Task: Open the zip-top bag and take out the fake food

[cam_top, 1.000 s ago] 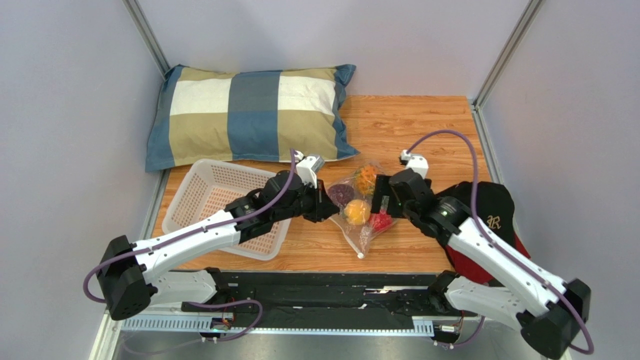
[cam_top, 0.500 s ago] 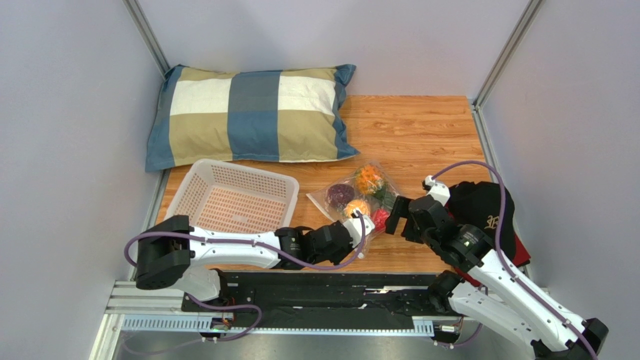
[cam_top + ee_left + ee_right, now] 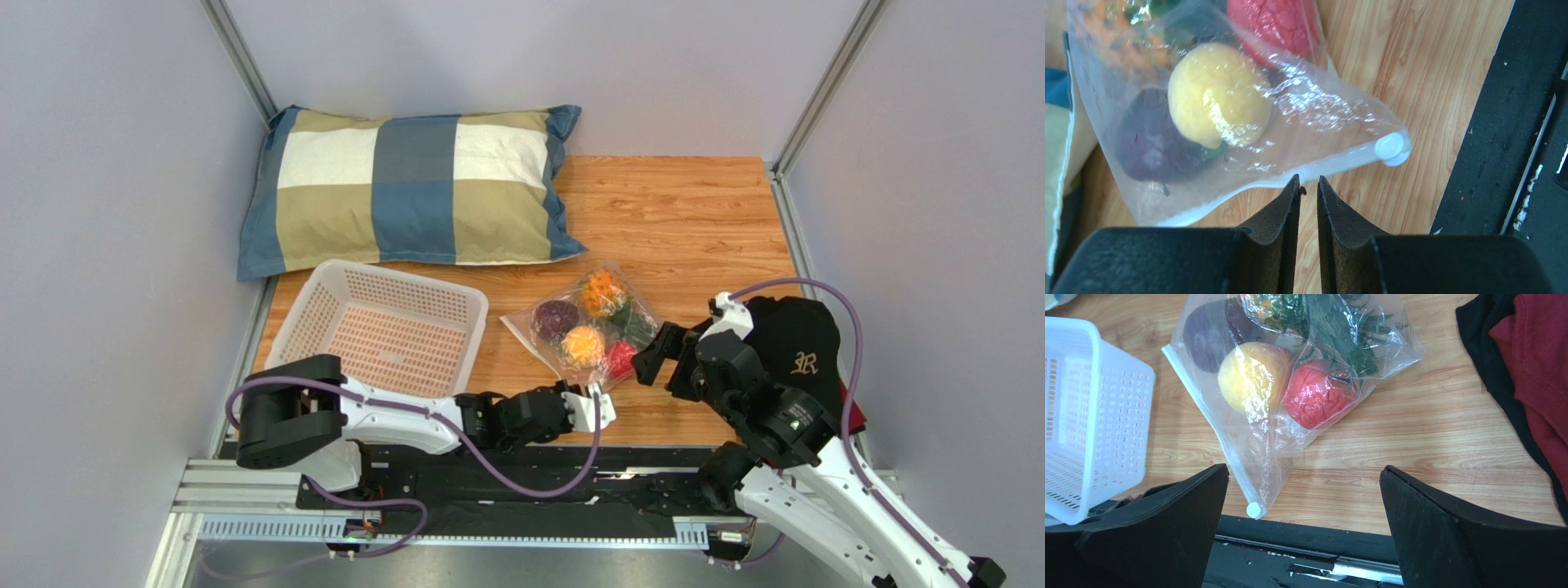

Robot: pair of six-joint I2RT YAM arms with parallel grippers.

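The clear zip-top bag (image 3: 577,374) lies flat on the wood with the fake food inside: a purple piece (image 3: 555,317), a yellow fruit (image 3: 583,344), a red berry (image 3: 621,358), an orange piece (image 3: 600,293) and green sprigs (image 3: 634,325). Its white slider (image 3: 1390,147) sits at the near end of the zip strip (image 3: 1339,162). My left gripper (image 3: 1308,180) is low by the table's near edge, its tips just short of the strip. A narrow gap shows between the jaws and they hold nothing. My right gripper (image 3: 1304,470) hangs wide open and empty, right of the bag (image 3: 1272,450).
A white perforated basket (image 3: 380,331) stands left of the bag. A checked pillow (image 3: 411,184) lies at the back left. A black cap on red cloth (image 3: 797,355) lies at the right edge. A black rail (image 3: 528,472) runs along the near edge.
Both grippers have pulled back from the bag toward the near edge. The left jaws, shut before, now stand slightly apart. The bag has settled flat on the table.
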